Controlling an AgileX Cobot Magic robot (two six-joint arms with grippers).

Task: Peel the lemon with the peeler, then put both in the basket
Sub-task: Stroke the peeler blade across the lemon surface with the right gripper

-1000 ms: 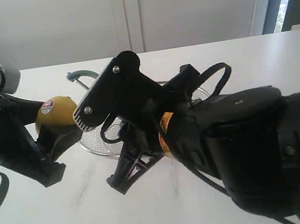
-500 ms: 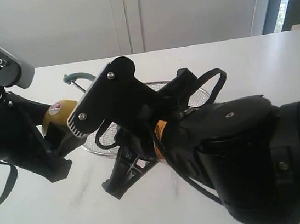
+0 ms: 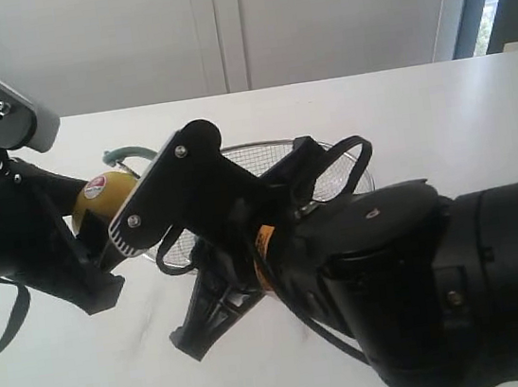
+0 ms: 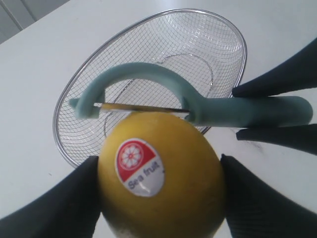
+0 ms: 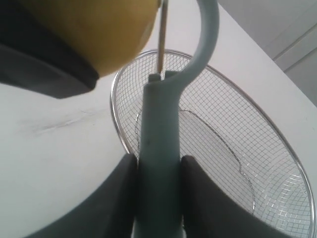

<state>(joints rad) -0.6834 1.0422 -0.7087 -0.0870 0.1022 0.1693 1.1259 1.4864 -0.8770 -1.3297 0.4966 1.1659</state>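
The left fingers (image 4: pixel 54 203) hold the lemon (image 4: pixel 158 173), one dark pad pressed to each side of the fruit. The right fingers (image 5: pixel 198 198) are closed narrowly on the pale teal handle of the peeler (image 4: pixel 247 111), one pad on either flank.

The left wrist view gives the clearest account of the meeting. The peeler's arched head spans the far side of the lemon, beyond the left fingertips, and the thin blade lies right at the skin. Whether it cuts in cannot be told. This view also shows the lemon's red-and-white sticker facing the camera, and the right fingers' tips coming in from the side around the handle.

The right wrist view looks along the handle from between the right fingers. It shows the blade edge-on as a thin line just beside the lemon's yellow curve, and one dark left pad under the fruit. The sticker is hidden here.

Both wrist views show the basket (image 4: pixel 237 39) past the fingertips, resting on the white bench (image 3: pixel 401 108), its wire mesh and thin rim sharp.

The exterior view alone shows both arms meeting above the bench, the right arm bulking across the foreground and covering much of the basket. There the lemon peeks out between the left fingers, and only the peeler's teal arch shows.
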